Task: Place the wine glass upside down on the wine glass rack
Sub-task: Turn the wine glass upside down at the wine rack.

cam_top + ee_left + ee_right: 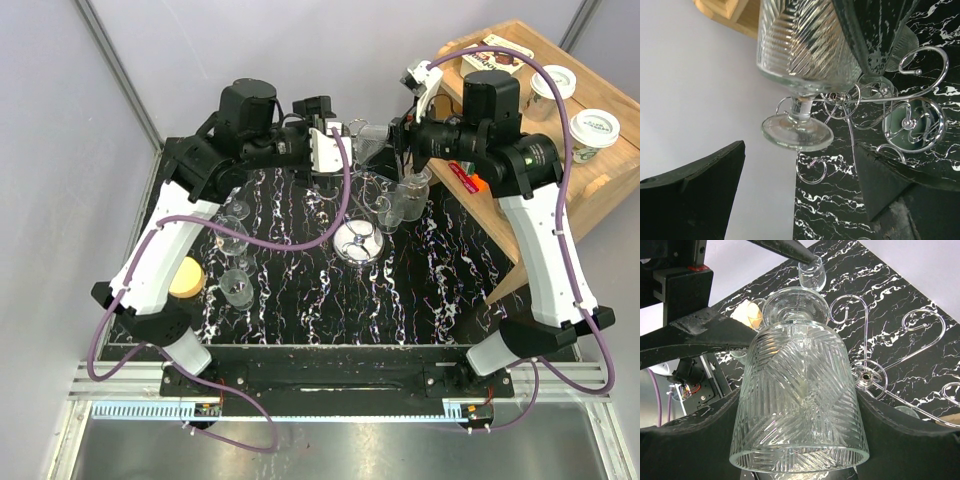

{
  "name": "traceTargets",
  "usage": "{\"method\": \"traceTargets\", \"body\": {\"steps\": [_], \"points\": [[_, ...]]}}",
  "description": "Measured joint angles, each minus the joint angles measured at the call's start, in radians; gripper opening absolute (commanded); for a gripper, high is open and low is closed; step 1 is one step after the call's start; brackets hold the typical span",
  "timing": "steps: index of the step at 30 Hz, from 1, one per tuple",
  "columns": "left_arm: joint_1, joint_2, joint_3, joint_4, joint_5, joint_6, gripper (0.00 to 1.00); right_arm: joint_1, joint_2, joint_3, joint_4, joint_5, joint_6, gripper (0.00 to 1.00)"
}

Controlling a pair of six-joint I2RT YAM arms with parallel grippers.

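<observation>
From above, the 2 arms are seen reaching to the far middle of the table (300, 310), the left gripper (345, 140) and right gripper (400, 140) facing each other with the wine glass (372, 138) between them, near the wine glass rack (357, 240). In the left wrist view, the left gripper (800, 155) is spread wide with nothing held; the glass's foot lies just ahead, beside the rack's curls. In the right wrist view, the ribbed bowl is clamped by the right gripper (800, 400), mouth toward the camera.

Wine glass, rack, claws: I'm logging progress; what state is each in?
wine glass: gripped by its bowl in right claw, off the table.
rack: upright on table.
right claw: shut on wine glass.
left claw: open, empty, straddling the glass's foot.
</observation>
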Motion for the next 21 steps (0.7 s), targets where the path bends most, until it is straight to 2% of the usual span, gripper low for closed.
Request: {"method": "traceTargets", "body": {"steps": [7, 21], "points": [[0.0, 0.018, 0.005, 0.007, 0.045, -0.009, 0.87, 0.0, 0.008, 0.0, 0.0, -0.018, 0.003, 0.0], [0.0, 0.019, -0.008, 0.063, 0.041, -0.046, 0.5, -0.004, 0.007, -0.019, 0.029, -0.044, 0.021, 0.0]]}}
